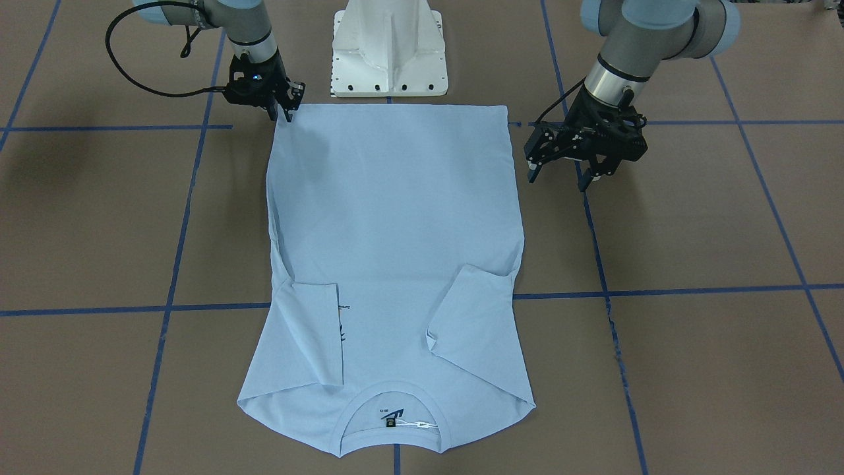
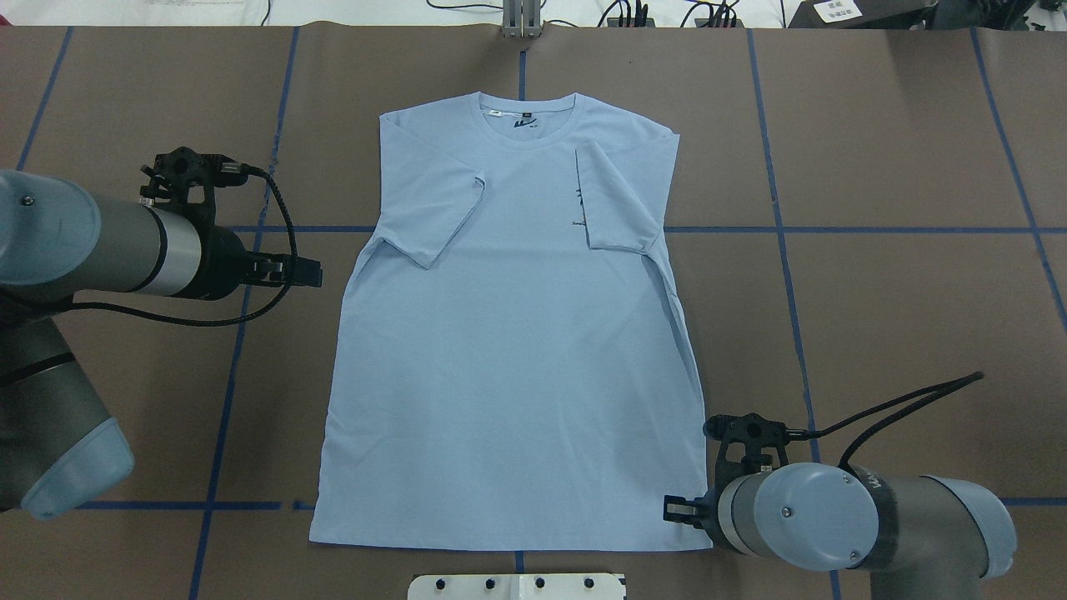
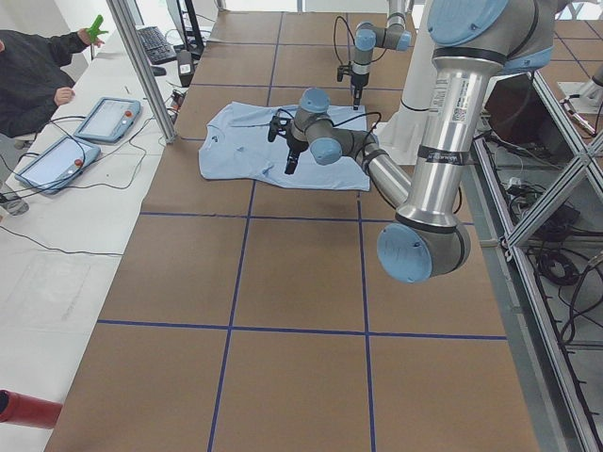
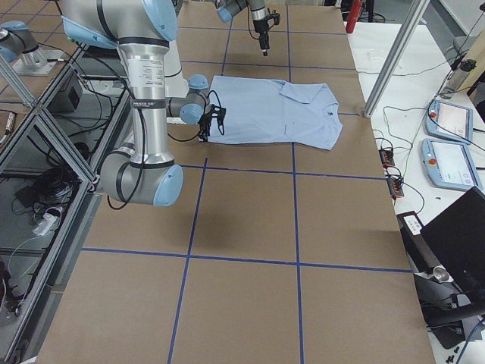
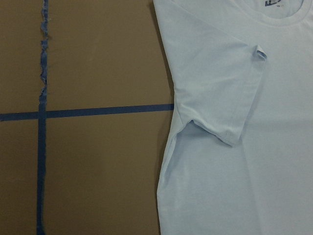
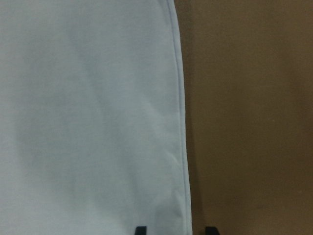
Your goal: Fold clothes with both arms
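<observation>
The pale blue T-shirt [image 1: 395,218] lies flat on the brown table, front up, with both short sleeves folded inward. Its collar is at the far side from me and its hem is by my base; it also shows in the overhead view [image 2: 508,350]. My right gripper [image 1: 280,115] is open at the shirt's hem corner [image 2: 677,510]. In the right wrist view its fingertips [image 6: 141,230] straddle the shirt's side edge [image 6: 88,117]. My left gripper [image 1: 559,179] is open and empty, hovering above bare table beside the shirt's other side edge [image 2: 292,272]. The left wrist view shows the folded sleeve [image 5: 234,122].
The white pedestal base [image 1: 389,53] stands just behind the hem. Blue tape lines [image 2: 783,229] cross the brown table. In the exterior left view, an aluminium post [image 3: 141,66], tablets [image 3: 104,118] and an operator [image 3: 38,66] are beyond the table's far side.
</observation>
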`<act>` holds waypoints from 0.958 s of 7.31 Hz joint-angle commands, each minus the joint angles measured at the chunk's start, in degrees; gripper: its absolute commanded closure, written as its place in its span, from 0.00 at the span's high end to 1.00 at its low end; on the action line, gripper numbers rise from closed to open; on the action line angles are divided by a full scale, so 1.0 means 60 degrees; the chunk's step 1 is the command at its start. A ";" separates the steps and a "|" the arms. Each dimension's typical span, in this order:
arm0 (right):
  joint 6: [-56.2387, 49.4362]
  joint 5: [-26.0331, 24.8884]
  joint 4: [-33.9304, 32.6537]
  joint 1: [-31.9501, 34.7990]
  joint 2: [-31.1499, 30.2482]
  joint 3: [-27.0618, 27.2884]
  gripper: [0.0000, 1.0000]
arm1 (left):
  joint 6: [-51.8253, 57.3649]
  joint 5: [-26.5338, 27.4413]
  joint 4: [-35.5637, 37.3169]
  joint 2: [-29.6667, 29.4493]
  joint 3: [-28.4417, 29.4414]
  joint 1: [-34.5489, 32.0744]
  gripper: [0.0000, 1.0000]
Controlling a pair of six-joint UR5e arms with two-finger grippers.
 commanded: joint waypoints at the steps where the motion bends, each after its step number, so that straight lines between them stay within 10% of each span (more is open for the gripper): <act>1: 0.0002 0.0000 0.0000 -0.0068 -0.0010 -0.0011 1.00 | 0.0000 0.0000 -0.0001 -0.0009 0.0000 0.0002 1.00; 7: 0.0046 0.0015 -0.0015 -0.0201 -0.0010 -0.0085 0.91 | 0.0000 0.0000 0.0013 0.0005 -0.0073 -0.0013 1.00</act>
